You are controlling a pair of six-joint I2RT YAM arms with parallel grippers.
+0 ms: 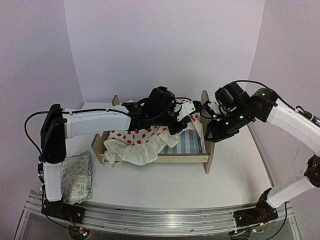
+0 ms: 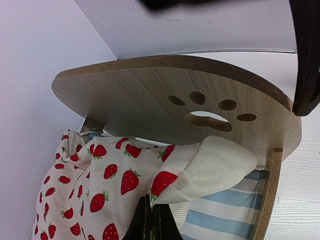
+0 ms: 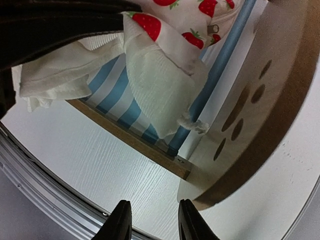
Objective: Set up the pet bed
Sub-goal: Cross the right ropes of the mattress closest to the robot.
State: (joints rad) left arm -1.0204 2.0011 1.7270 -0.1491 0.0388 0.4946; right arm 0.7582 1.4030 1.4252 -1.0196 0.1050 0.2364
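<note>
Standing at the middle of the table (image 1: 165, 186), the bed (image 1: 187, 158) has its striped mattress (image 1: 189, 142) seated, but the blanket (image 1: 137, 146), pinched in the closed left pincer (image 2: 152, 212), lies bunched over the foot end, the pillow (image 1: 77, 176) lies outside it, and the right pincer (image 3: 152, 220) gapes empty

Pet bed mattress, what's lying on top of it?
A strawberry-print blanket covers most of the mattress; blue stripes show only near the headboard. Anything beneath the blanket is hidden.
</note>
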